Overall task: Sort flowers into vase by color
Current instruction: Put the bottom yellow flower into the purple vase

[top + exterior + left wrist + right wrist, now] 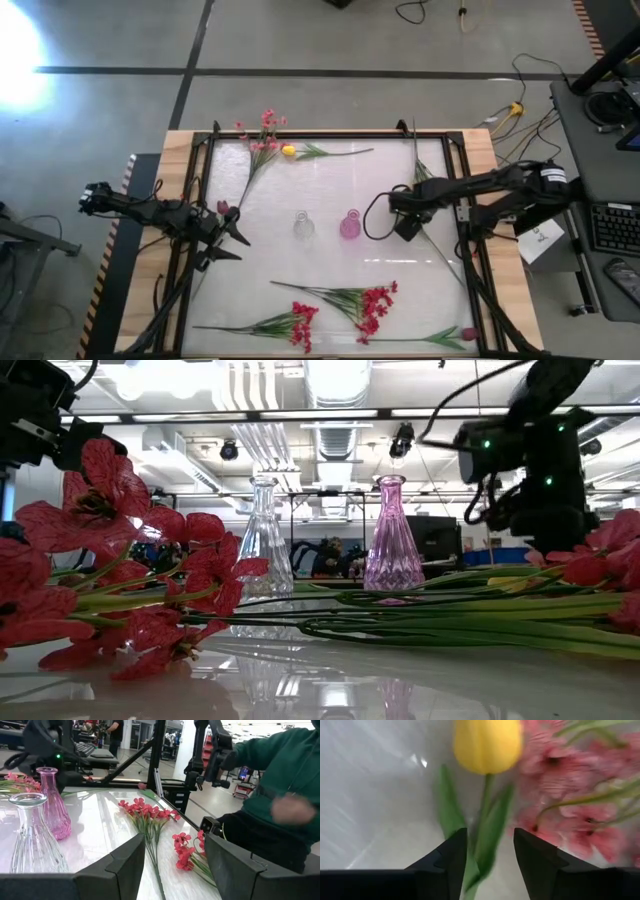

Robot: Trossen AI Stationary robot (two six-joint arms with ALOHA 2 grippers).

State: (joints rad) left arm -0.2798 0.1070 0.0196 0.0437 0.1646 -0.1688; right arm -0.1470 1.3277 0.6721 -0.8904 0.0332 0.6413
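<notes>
A clear vase (303, 225) and a pink vase (350, 223) stand mid-table. My right gripper (405, 225) points down just right of the pink vase, its arm hiding what lies under it in the high view. In its wrist view the gripper (490, 865) is open over a yellow tulip (487, 745) lying beside pink blossoms (570, 795). Another yellow tulip (288, 150) and a pink spray (265, 130) lie at the far edge. Red sprays (370, 305) lie near the front edge. My left gripper (225, 235) waits open and level at the table's left. My right gripper comes from above with its open fingers (450, 865) on either side of the tulip's stem and leaf (487, 835), just below the head. Whether they touch the leaf I cannot tell.
A dark-red bud (222, 207) on a long stem lies close to my left gripper. Long green stems (445, 260) run under the right arm. A black frame (330, 134) borders the white surface. A person in a green sleeve (280, 780) stands beyond the table's near edge.
</notes>
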